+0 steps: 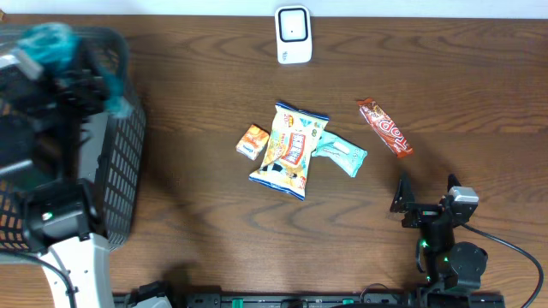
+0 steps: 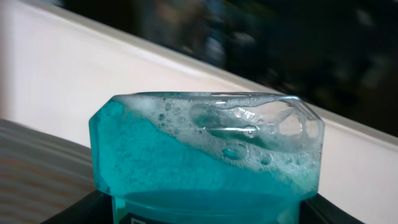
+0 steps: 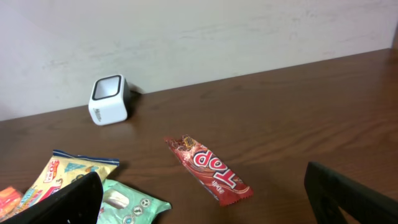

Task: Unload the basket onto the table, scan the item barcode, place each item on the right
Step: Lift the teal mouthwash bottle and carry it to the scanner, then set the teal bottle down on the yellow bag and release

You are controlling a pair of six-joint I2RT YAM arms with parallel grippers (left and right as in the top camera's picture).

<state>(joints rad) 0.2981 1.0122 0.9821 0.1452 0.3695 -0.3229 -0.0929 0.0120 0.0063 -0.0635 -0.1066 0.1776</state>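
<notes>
Bottle [image 2: 205, 155] of clear plastic, filled with teal liquid that slants across it, with foam and bubbles along the top, fills the left wrist view. Its wide faceted end is uppermost in that picture. The left fingers [image 2: 68, 214] pinch the bottle from both sides and show only as dark edges at the lower corners. From overhead it is a blurred teal patch at the far left, over a black basket [image 1: 128, 145]. It is well apart from the white scanner [image 1: 293, 34], which stands at the far edge of the tabletop [image 1: 197, 85]. The label and barcode are hidden: only a sliver of dark print shows at the bottom edge of the wrist view, and the cap end is cut off. The overhead view blurs the left arm, so the grip cannot be made out there. The right fingers [image 3: 348, 199] are spread wide with nothing between them, at the near right, facing a red candy bar [image 3: 208, 168].
</notes>
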